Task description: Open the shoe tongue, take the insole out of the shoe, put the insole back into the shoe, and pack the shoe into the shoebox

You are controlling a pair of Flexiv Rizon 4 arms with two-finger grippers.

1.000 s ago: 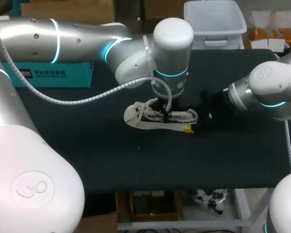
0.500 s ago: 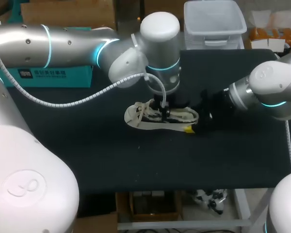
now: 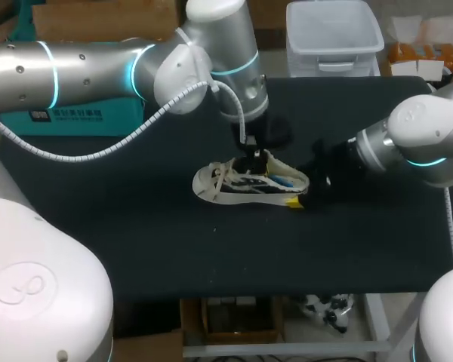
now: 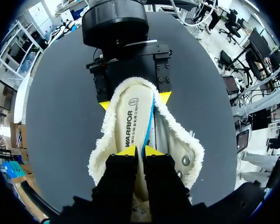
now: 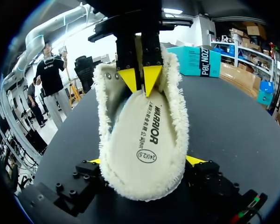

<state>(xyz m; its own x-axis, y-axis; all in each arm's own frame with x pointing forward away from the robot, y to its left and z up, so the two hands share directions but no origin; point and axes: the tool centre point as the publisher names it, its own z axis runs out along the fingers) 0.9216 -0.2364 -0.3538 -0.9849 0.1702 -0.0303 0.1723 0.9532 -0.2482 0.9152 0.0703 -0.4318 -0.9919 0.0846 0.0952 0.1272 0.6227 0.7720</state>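
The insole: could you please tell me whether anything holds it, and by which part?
The left end effector pinches the insole by its edge, away from the heel; the right end effector clamps the shoe by its heel.

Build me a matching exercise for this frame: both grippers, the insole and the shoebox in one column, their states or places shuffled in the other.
Column one
1. left gripper
2. right gripper
3. insole
4. shoebox

Column two
a. teal, at the far edge of the table
b. shut on the heel of the shoe
c. lies in the shoe, one edge pinched
d. shut on the insole's edge

Pairs: 1-d, 2-b, 3-c, 4-a
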